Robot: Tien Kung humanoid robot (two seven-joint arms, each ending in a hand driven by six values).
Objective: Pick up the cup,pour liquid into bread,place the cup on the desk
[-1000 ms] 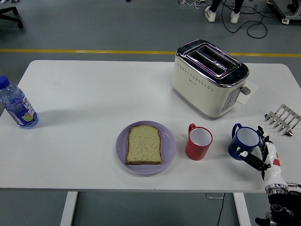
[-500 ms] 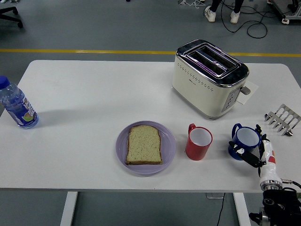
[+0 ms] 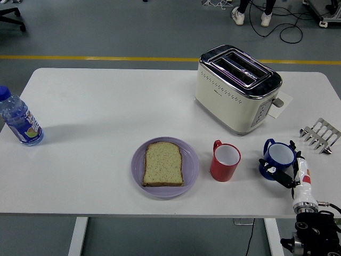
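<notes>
The right hand [image 3: 290, 173] comes in from the lower right corner and sits against the blue cup [image 3: 277, 161], its black fingers [image 3: 278, 174] wrapped round the cup's near side. The cup stands upright on the table [image 3: 96, 106], near the right part of the front edge. The hand hides the lower near wall of the cup, so how firmly it grips is hard to judge, but the fingers are closed on it. The wrist and forearm run off the bottom of the picture.

Just left of the blue cup stands a red cup [image 3: 224, 160], upright, its white inside showing; whether either cup holds liquid cannot be made out. Left of that, a slice of bread [image 3: 163, 164] lies flat on a purple plate [image 3: 191, 170].

Behind the cups sits a cream toaster [image 3: 237, 88] with two empty-looking slots. A metal rack [image 3: 319, 134] lies near the right edge. A water bottle [image 3: 19, 120] stands at the far left, its side partly cut off by the picture's edge.

At the top, a person's shoes [image 3: 250, 17] show on the floor; the rest is cut off.
</notes>
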